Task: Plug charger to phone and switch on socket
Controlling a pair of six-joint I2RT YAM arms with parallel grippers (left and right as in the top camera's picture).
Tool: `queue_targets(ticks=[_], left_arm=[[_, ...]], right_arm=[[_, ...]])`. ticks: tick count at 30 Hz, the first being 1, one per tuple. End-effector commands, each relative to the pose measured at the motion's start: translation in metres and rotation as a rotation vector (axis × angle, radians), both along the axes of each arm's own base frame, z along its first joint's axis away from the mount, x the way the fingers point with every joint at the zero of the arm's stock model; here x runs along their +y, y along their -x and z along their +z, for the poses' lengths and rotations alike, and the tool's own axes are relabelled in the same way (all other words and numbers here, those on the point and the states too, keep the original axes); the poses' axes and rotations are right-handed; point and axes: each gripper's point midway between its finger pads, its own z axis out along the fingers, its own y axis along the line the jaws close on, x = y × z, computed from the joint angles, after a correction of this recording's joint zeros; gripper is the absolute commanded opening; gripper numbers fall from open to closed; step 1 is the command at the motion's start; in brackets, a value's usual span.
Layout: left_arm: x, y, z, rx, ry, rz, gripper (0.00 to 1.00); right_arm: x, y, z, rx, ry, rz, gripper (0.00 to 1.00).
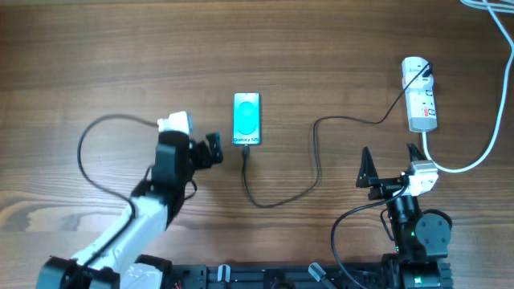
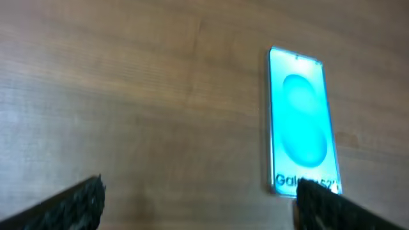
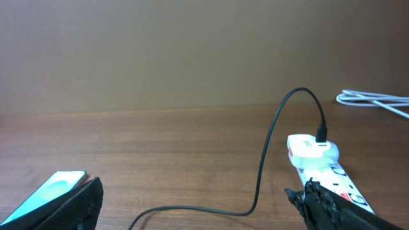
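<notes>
The phone [image 1: 246, 119] lies flat at the table's middle, its screen lit cyan; it also shows in the left wrist view [image 2: 301, 121] and the right wrist view [image 3: 51, 188]. The charger [image 1: 317, 152], a thin black cable, loops from the phone's near end to a white adapter in the socket [image 1: 420, 104]. I cannot tell whether its tip is seated in the phone. My left gripper [image 1: 215, 150] [image 2: 201, 211] stands open just left of the phone's near end. My right gripper [image 1: 391, 159] [image 3: 198, 211] is open in front of the socket [image 3: 326, 167], holding nothing.
A thick white lead [image 1: 482, 152] [image 3: 377, 101] curves from the socket's near end up the right side of the table. The left arm's own black cable [image 1: 88, 156] loops out to the left. The charger cable lies between the phone and the socket.
</notes>
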Motion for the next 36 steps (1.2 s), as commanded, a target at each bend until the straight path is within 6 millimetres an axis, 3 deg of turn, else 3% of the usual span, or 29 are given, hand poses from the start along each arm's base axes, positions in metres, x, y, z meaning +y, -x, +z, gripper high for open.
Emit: queue_targets(ticks=[1,17,25,31,33,36], left_arm=[[0.012,0.026,-0.019,-0.022,0.058,0.070,1.00],[0.033,0.063,-0.014,-0.122,0.113,0.145,1.00],[0.060,0.083,-0.014,-0.108,0.019,0.248,1.00],[0.074,0.071,0.034,-0.320,0.029,0.269,1.00],[0.077,0.069,0.061,-0.438,0.018,0.258,1.00],[0.076,0.071,0.086,-0.550,-0.006,0.228,1.00]], right_arm=[[0.003,0.001,0.004,-0.019,0.013,0.018,1.00],[0.003,0.001,0.004,-0.019,0.013,0.018,1.00],[0.003,0.001,0.004,-0.019,0.013,0.018,1.00],[0.003,0.001,0.004,-0.019,0.013,0.018,1.00],[0.003,0.001,0.004,-0.019,0.013,0.018,1.00],[0.003,0.001,0.004,-0.019,0.013,0.018,1.00]])
